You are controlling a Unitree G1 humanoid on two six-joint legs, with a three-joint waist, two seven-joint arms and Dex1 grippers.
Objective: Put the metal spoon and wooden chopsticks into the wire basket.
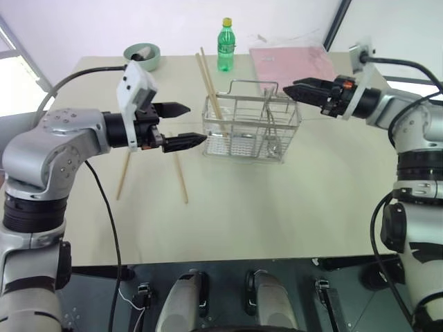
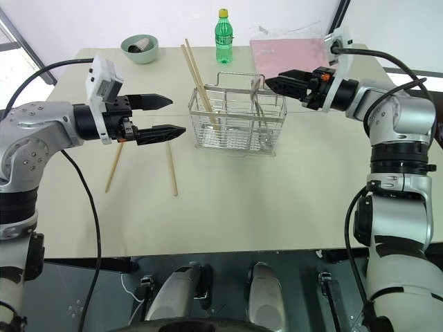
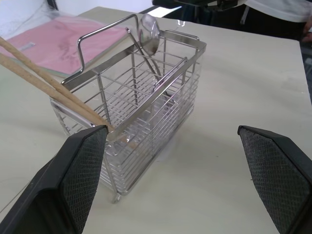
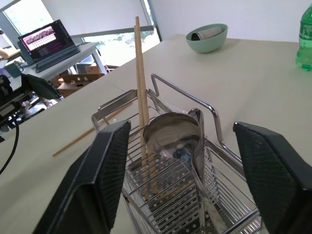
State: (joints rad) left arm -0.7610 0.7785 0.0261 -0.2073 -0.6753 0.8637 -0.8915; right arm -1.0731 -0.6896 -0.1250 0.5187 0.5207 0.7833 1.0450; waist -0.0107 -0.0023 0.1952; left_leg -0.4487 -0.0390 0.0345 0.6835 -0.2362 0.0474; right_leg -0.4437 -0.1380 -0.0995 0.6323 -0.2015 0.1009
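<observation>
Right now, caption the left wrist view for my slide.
Shiny metal spoon and two light wooden chopsticks standing in the silver wire basket.

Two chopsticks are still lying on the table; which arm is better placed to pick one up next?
Left. The left gripper is open and hangs close above the two loose chopsticks, while the right gripper sits beyond the wire basket.

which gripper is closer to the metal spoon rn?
Right. The right gripper, open, hangs just beside the metal spoon standing in the wire basket. The left gripper, open too, sits off the basket's opposite end, by the wooden chopsticks.
</observation>
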